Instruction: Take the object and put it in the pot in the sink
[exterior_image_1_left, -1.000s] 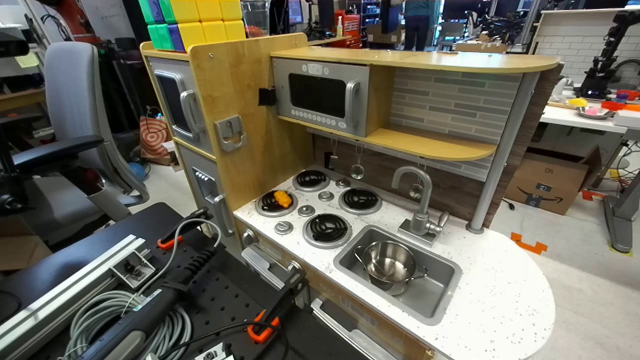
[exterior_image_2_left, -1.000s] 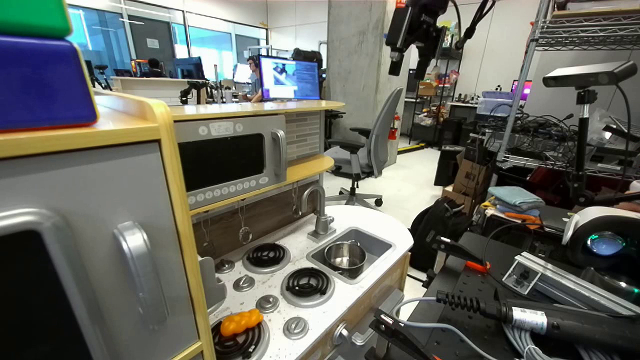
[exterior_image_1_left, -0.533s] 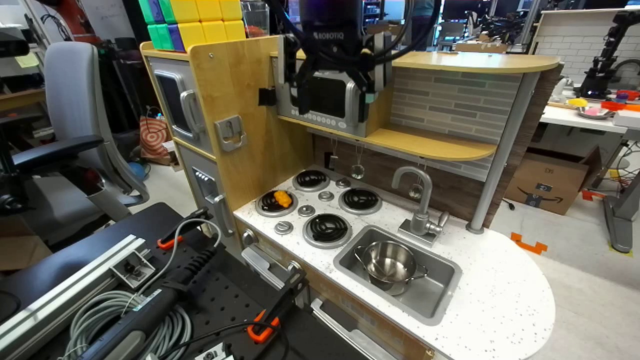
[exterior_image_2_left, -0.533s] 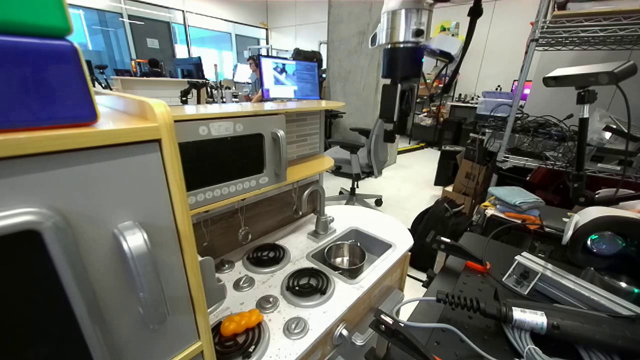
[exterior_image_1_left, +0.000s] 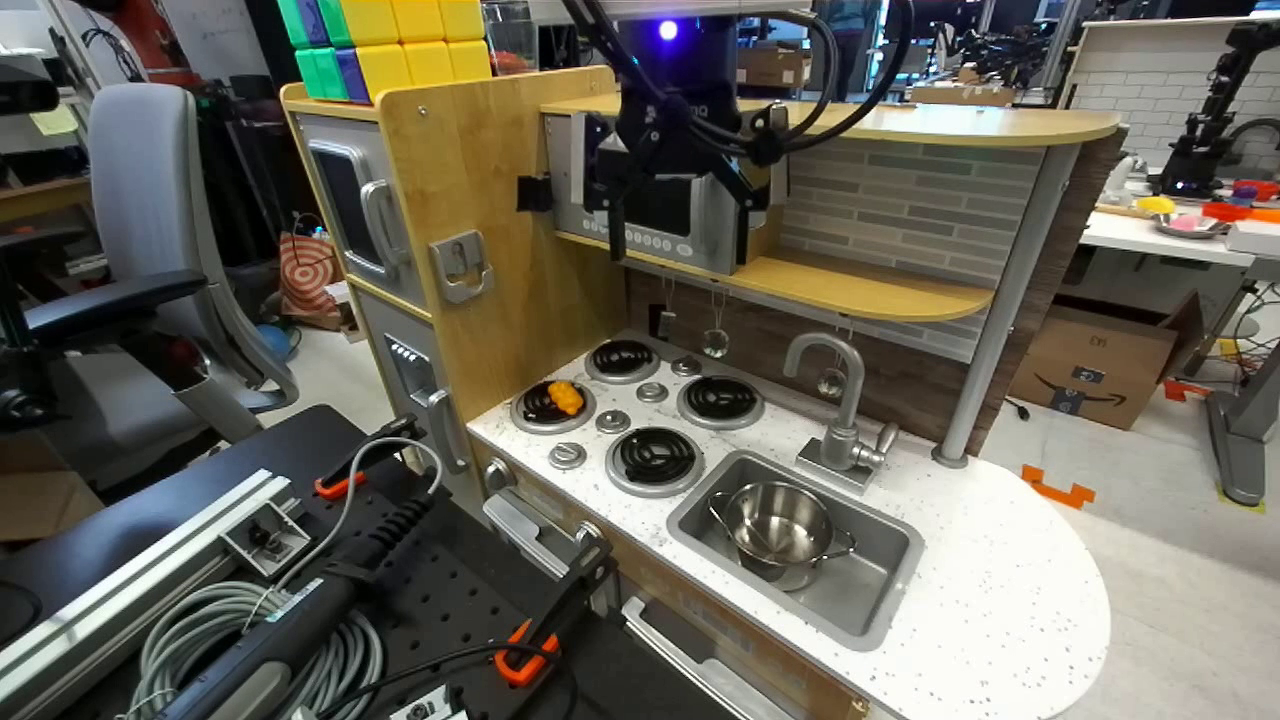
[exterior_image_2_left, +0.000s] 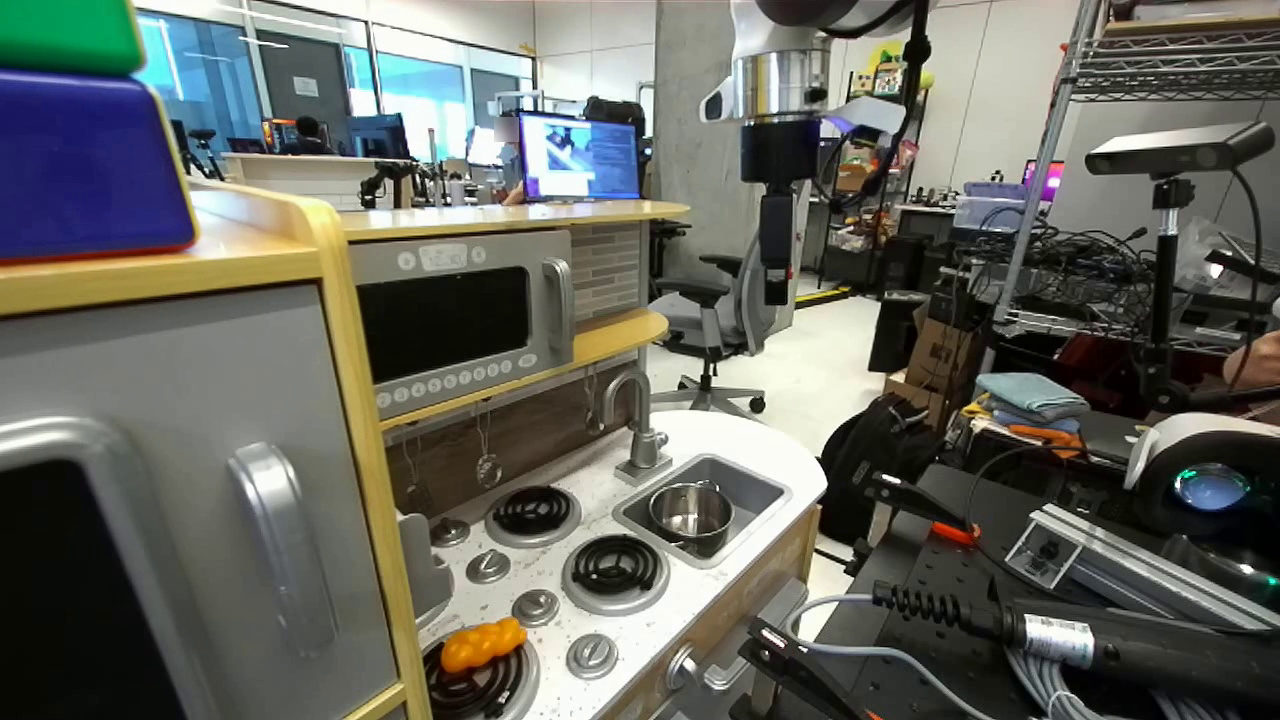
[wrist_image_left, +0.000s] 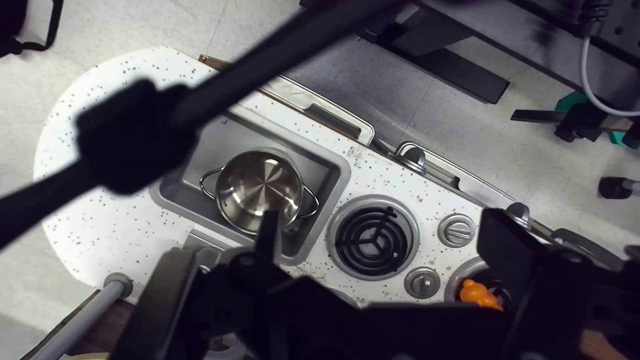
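A lumpy orange object (exterior_image_1_left: 565, 398) (exterior_image_2_left: 482, 645) lies on a black burner at the stove's corner in both exterior views. In the wrist view the orange object (wrist_image_left: 478, 294) is partly hidden behind the gripper. The shiny silver pot (exterior_image_1_left: 780, 525) (exterior_image_2_left: 692, 515) (wrist_image_left: 260, 190) stands upright in the sink (exterior_image_1_left: 870, 595) (exterior_image_2_left: 772, 492) (wrist_image_left: 210, 150), and its inside looks empty. My gripper (exterior_image_1_left: 680, 235) (exterior_image_2_left: 777, 285) points down, high above the counter and apart from everything. Its two fingers are wide apart with nothing between them; they also frame the wrist view (wrist_image_left: 380, 220).
A grey faucet (exterior_image_1_left: 845, 410) (exterior_image_2_left: 640, 430) curves up behind the sink. A wooden shelf (exterior_image_1_left: 870, 285) and a toy microwave (exterior_image_1_left: 640, 190) (exterior_image_2_left: 460, 310) overhang the back of the counter. A tall wooden cabinet (exterior_image_1_left: 500, 250) stands beside the burners. A black table (exterior_image_1_left: 470, 570) with cables lies in front.
The arm has come down into view from above, and the gripper now points straight down. Over the last half second it has moved slightly lower. The orange object and pot have not moved.
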